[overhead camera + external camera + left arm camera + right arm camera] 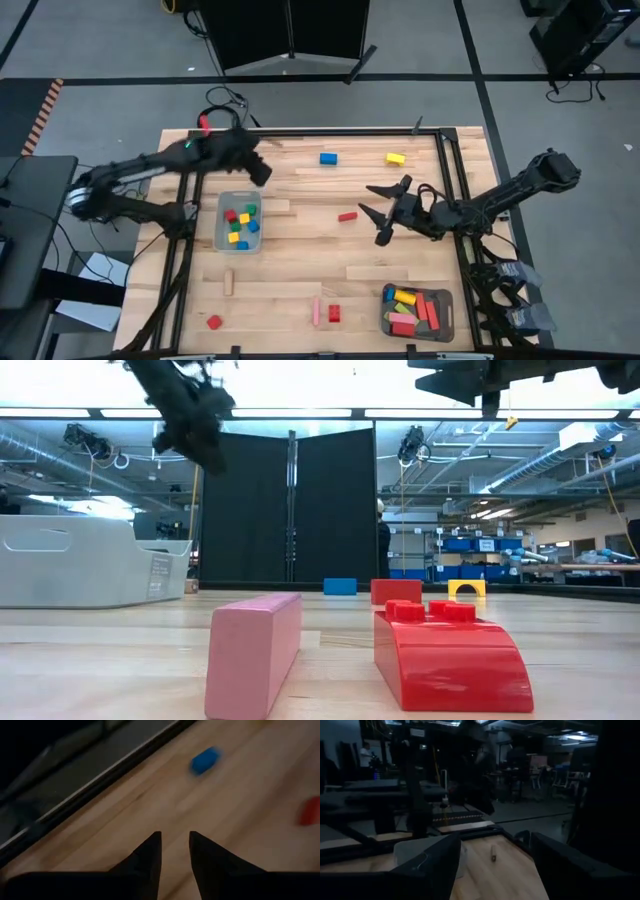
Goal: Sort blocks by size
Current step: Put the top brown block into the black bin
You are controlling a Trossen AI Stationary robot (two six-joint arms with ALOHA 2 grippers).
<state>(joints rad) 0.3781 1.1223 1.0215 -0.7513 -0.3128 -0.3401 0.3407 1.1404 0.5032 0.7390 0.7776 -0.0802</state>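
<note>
Loose blocks lie on the wooden table: a blue one (328, 158) and a yellow one (395, 158) at the far side, and a red one (347, 216) in the middle. A wooden bar (228, 282), a pink bar (316, 311) and two red pieces (334, 314) lie near the front. My left gripper (262, 170) hangs above the table beyond the left tray. Its fingers (175, 847) stand slightly apart with nothing between them. My right gripper (380, 213) hovers right of the red block, open wide and empty (492, 865).
A grey tray (238, 220) on the left holds several small cubes. A second grey tray (418, 312) at the front right holds several longer bars. A black frame rail (300, 130) runs along the table's far edge. Bare wood lies between the two trays.
</note>
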